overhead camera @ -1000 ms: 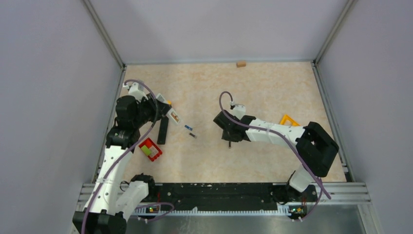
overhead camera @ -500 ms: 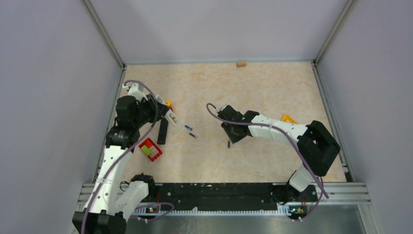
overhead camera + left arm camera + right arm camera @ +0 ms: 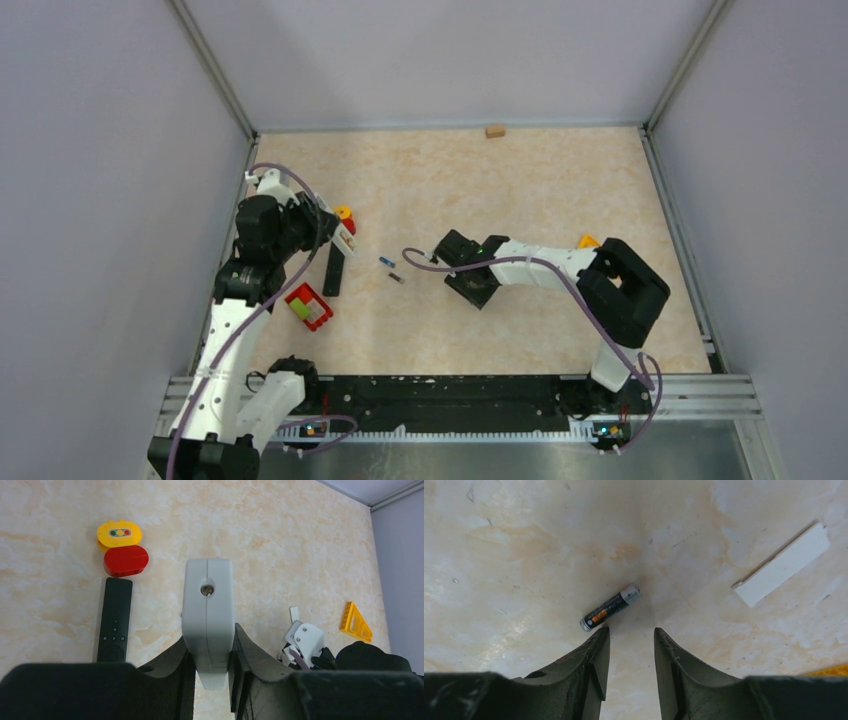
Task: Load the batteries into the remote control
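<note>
Battery (image 3: 610,608), dark-bodied, lying loose at eleven o'clock just beside parted right gripper (image 3: 630,632); left gripper (image 3: 210,645) pinching white casing (image 3: 207,595).

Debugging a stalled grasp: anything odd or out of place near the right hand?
Nothing damaged. One battery lies loose and askew on the table, just ahead of the right hand, whose jaws are open and empty. A white strip lies apart to its right.

Beige marbled table (image 3: 524,540); black cylindrical battery (image 3: 610,608) with orange label, silver tip; flat white plastic strip (image 3: 782,565); red oval plastic block (image 3: 126,560).
</note>
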Robot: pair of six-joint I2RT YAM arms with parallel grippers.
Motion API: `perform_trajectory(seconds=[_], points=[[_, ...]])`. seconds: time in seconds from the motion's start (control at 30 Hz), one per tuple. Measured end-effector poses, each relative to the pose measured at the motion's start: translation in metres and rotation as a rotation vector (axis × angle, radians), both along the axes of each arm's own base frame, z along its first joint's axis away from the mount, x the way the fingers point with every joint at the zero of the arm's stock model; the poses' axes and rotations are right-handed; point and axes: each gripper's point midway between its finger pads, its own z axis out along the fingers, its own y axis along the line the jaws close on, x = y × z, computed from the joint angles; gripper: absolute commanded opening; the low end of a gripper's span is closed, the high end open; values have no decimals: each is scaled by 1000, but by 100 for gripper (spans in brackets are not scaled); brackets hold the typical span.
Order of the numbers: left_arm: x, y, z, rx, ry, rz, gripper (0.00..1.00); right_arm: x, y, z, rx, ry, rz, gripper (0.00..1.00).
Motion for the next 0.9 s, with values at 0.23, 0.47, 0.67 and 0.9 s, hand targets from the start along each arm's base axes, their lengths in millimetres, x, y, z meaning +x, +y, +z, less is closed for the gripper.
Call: perform_trajectory(seconds=[0.23, 0.47, 0.67, 0.9], points=[[-2, 4, -2, 20, 9, 11, 0, 1, 4, 1, -6, 3, 31, 43], [-2, 5, -2, 27, 7, 13, 0, 1, 12, -1, 13, 7, 48, 51], [-2, 5, -2, 29, 7, 12, 0, 8, 23, 1, 43, -12, 51, 54], [-2, 5, 1, 30, 1, 14, 0, 20, 37, 3, 59, -36, 60, 54]])
